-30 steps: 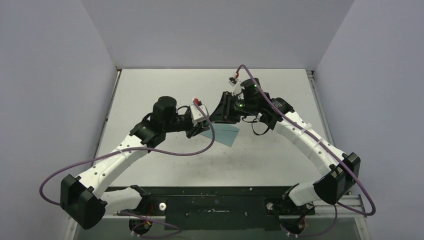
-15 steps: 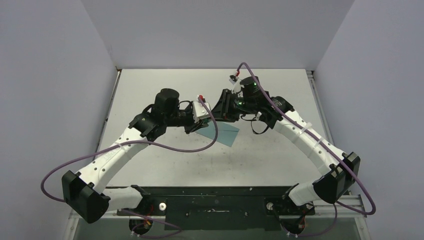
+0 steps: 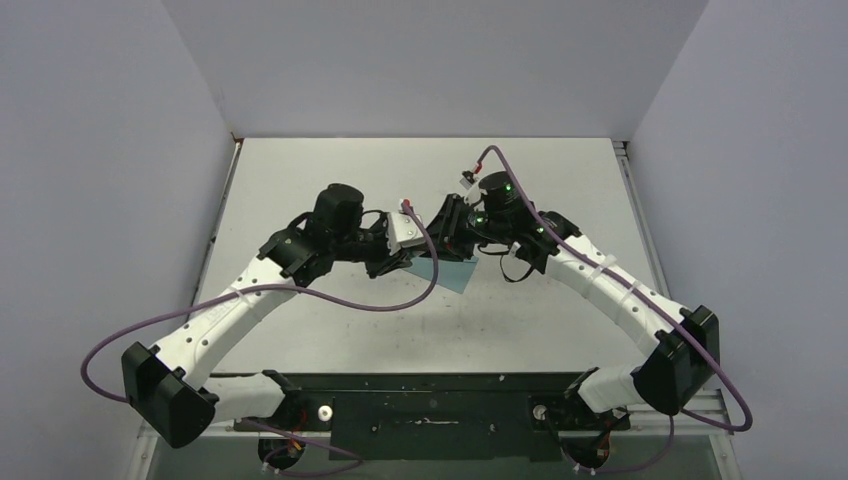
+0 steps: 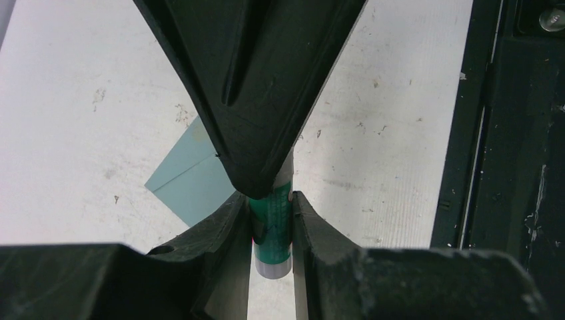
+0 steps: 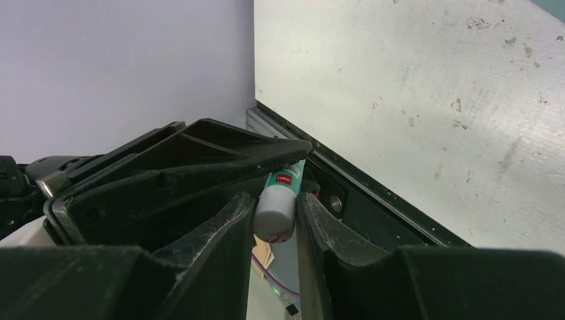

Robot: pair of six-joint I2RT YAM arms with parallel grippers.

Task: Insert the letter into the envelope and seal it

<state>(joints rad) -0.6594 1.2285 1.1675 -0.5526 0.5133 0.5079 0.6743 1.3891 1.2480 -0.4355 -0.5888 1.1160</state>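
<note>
Our left gripper (image 4: 270,203) pinches the green body of the glue stick (image 4: 271,233); our right gripper (image 5: 274,200), nose to nose with it, clamps the white cap (image 5: 273,215); smooth, hard plastic, likely to slip under a twist. The envelope (image 4: 190,183), thin matte teal paper, lies flat on the scuffed table (image 4: 80,100) below the left fingertips; we judge it light and limp, best pinned at a corner; the letter we cannot see.
</note>
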